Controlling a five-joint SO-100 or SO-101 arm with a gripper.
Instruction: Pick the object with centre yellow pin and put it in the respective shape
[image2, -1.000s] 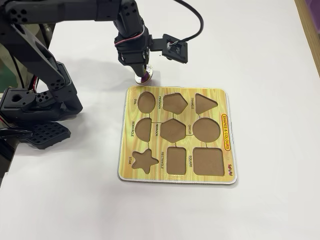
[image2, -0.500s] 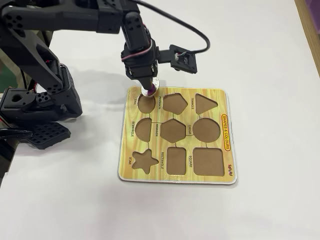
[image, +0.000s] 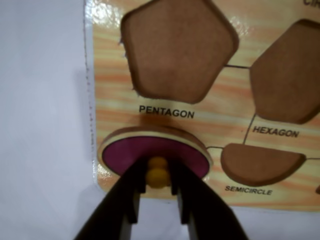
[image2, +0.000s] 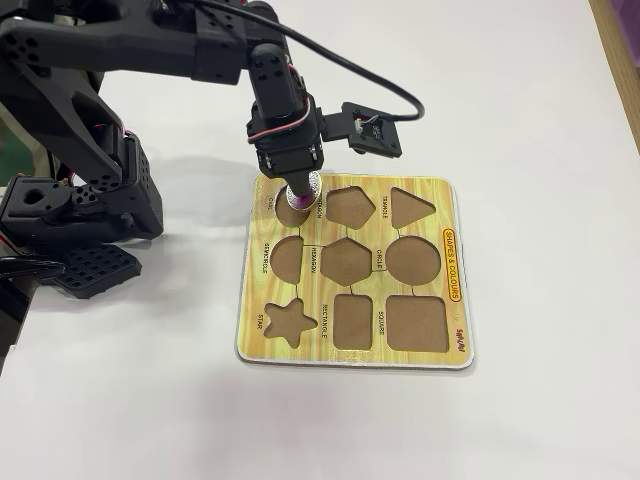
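My gripper (image: 158, 176) is shut on the yellow knob (image: 158, 173) of the purple oval piece (image: 155, 150), which has a pale rim. In the wrist view the piece lies over the board's far-left corner, below the word PENTAGON, and hides the oval cut-out. In the fixed view the gripper (image2: 298, 196) holds the piece (image2: 305, 183) tilted just over the oval cut-out (image2: 287, 210) at the far left of the yellow board (image2: 440, 215). Part of the cut-out's brown floor still shows. I cannot tell whether the piece touches the board.
The pentagon (image: 177, 47), hexagon (image: 287, 75) and semicircle (image: 262, 162) cut-outs lie close by. The arm's black base (image2: 80, 205) fills the left side. The wrist camera (image2: 370, 130) and its cable hang right of the gripper. White table surrounds the board.
The gripper has carried the piece from the white table beyond the board's far-left corner to above the oval cut-out.
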